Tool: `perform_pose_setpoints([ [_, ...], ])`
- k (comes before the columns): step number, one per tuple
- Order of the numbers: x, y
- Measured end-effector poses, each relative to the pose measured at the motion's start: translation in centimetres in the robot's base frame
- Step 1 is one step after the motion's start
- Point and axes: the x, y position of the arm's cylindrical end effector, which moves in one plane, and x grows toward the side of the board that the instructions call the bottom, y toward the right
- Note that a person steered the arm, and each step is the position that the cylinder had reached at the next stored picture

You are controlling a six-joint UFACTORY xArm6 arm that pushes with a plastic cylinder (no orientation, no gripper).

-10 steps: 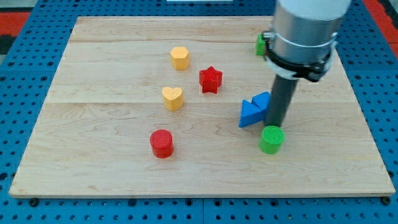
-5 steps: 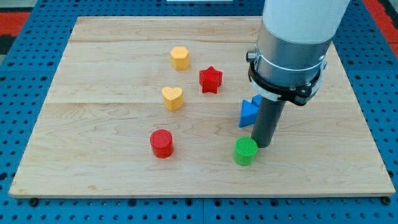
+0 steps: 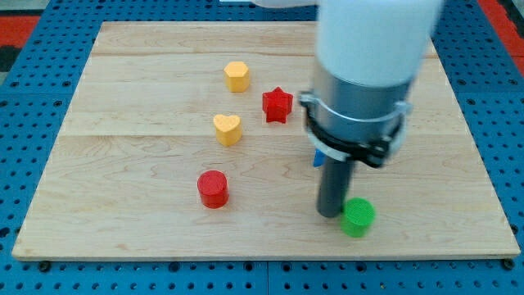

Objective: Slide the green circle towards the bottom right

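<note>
The green circle (image 3: 358, 217) lies near the board's bottom edge, right of centre. My tip (image 3: 330, 214) stands right against its left side, at about the same height in the view. The rod and the arm's wide grey body rise above it and hide most of the blue block (image 3: 315, 156), of which only a sliver shows left of the rod.
A red cylinder (image 3: 213, 188) lies to the left. A yellow heart (image 3: 228, 129), a yellow hexagon-like block (image 3: 237, 75) and a red star (image 3: 277, 105) lie further up. The wooden board's bottom edge (image 3: 262, 250) is close below the green circle.
The green circle first slid left and down, then back right and a little lower. My tip swung from its upper side round to its left side. The arm now hides the blue block and the far green block.
</note>
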Motion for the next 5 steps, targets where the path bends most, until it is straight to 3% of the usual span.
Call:
perform_pose_setpoints([
  [2, 4.8, -2.2],
  [3, 3.5, -0.6],
  [5, 1.9, 9.0],
])
